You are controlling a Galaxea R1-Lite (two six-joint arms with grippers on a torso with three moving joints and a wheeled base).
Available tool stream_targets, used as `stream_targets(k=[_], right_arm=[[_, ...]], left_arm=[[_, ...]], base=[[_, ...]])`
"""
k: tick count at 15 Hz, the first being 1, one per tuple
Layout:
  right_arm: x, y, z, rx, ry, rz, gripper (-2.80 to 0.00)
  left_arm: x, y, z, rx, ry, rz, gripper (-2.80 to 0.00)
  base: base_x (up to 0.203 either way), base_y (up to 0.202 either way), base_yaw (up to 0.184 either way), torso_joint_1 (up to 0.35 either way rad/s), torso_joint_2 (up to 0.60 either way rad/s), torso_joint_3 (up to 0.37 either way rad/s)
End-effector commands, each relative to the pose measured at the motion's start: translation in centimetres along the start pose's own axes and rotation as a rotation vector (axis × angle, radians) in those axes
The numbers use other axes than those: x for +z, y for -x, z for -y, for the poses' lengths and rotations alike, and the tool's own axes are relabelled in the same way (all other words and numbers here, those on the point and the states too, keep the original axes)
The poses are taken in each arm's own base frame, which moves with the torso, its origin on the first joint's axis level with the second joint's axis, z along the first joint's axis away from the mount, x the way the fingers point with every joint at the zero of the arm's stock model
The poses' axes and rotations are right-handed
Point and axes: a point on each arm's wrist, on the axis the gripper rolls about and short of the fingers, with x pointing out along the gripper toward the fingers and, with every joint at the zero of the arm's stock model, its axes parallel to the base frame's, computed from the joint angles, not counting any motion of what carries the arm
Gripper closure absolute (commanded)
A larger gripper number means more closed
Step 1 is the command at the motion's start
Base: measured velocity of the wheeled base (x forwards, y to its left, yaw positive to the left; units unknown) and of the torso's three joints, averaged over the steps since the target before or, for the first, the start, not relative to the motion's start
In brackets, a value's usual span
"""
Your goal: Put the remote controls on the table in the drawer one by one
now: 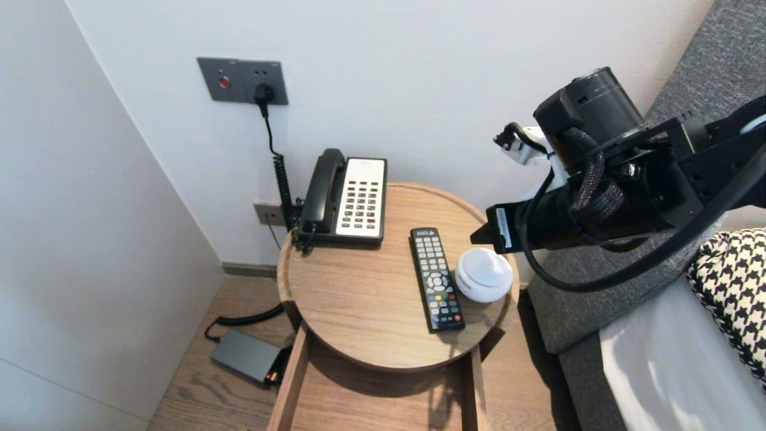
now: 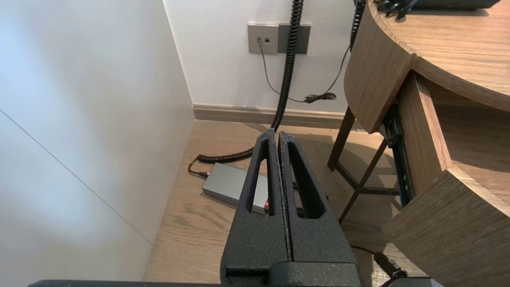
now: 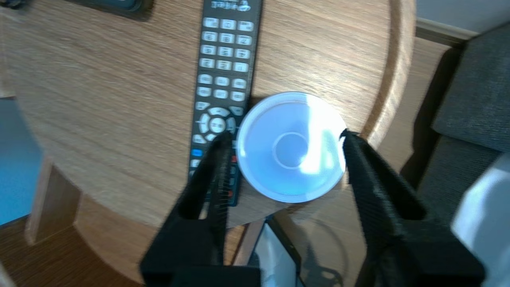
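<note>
We saw the desk (image 1: 359,299) bare across its middle and front, with the telephone (image 1: 347,197) at the back and the remote (image 1: 437,278) lying close against the white jar (image 1: 483,274) near the right rim, so one of the spread fingers (image 3: 211,171) of our right gripper (image 3: 287,137) hung over the remote and the other over the rim.

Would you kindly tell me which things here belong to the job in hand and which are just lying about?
In hand: right gripper, open above the white round pot; round side table bearing it.
Lying about: remote beside the pot, telephone, power brick on the floor, left gripper parked shut by the table.
</note>
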Motion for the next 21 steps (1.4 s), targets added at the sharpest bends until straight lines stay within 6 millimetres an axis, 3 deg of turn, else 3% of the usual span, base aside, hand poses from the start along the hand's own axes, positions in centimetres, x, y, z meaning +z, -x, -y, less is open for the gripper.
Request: stream_targets(k=[1,7,21], right_arm=[[-0.5,-0.4,0.1,-0.045,0.005,-0.014,-2.80],[-1.9,-1.5,0.0,-0.116,0.019,-0.050,-2.80],[-2.7,-3.4,-1.4,-0.111,0.009,-0.097,-2.80]], left_arm=[[-0.3,-0.1,0.0,0.000,0.000,-0.011,0.00],[-0.3,-0.1,0.0,0.000,0.000,-0.011,0.00],[-0.3,-0.1,0.0,0.000,0.000,-0.011,0.00]], base=[[0.000,0.000,0.000,0.000,0.00,0.000],[0.000,0.000,0.000,0.000,0.00,0.000],[0.000,0.000,0.000,0.000,0.00,0.000]])
